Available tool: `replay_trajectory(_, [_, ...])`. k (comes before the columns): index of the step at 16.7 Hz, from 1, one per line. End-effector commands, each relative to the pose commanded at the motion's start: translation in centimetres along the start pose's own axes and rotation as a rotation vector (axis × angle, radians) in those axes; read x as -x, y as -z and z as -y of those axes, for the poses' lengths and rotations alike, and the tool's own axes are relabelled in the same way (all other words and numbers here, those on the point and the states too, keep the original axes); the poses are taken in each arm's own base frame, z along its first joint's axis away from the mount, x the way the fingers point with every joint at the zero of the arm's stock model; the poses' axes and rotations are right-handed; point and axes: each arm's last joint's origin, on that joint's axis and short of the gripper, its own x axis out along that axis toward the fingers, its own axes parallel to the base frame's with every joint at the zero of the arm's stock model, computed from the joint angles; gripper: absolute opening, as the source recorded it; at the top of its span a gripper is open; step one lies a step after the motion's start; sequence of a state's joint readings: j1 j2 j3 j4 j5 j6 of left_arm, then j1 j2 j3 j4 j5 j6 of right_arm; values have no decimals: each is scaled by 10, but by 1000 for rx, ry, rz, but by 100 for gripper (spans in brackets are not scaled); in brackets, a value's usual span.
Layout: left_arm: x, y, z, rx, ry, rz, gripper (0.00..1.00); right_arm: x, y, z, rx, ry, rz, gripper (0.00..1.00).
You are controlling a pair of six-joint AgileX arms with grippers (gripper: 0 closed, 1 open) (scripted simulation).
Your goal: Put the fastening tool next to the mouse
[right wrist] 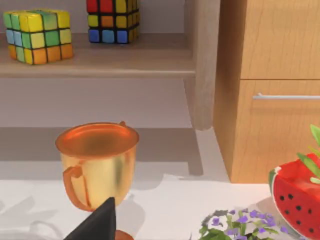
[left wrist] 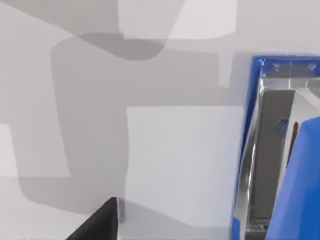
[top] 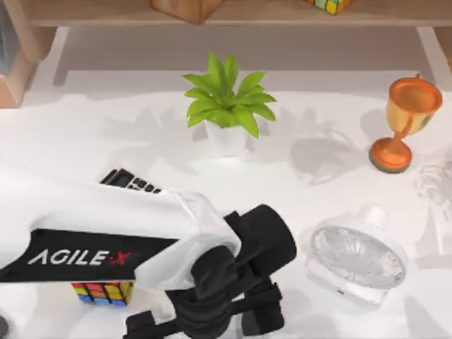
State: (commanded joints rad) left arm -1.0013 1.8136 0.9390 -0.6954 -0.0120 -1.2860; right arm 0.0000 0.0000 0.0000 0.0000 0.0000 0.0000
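Open tabletop left of plant; fan, trophy crowd right (tightly).

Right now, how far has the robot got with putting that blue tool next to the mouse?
Nothing looks finished yet. In hand: the left arm reaches low over the table's near left part, beside the colourful cube, and its wrist view shows the blue fastening tool lying close on the white table, not visibly gripped. Left: grasping it, carrying it and setting it down.

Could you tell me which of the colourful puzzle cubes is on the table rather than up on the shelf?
The puzzle cube on the table is the one at the top view's lower left, partly under the left arm. The other two cubes sit on the wooden shelf at the back.
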Motion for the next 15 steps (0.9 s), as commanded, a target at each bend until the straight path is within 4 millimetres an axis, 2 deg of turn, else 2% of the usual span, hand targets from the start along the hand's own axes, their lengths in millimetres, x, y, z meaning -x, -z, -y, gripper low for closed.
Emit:
replay_trajectory(2, [0, 0, 0, 0, 0, 0, 100, 0, 0, 0, 0, 0, 0, 100])
replay_trajectory(15, [0, 0, 0, 0, 0, 0, 2, 0, 0, 0, 0, 0, 0, 100])
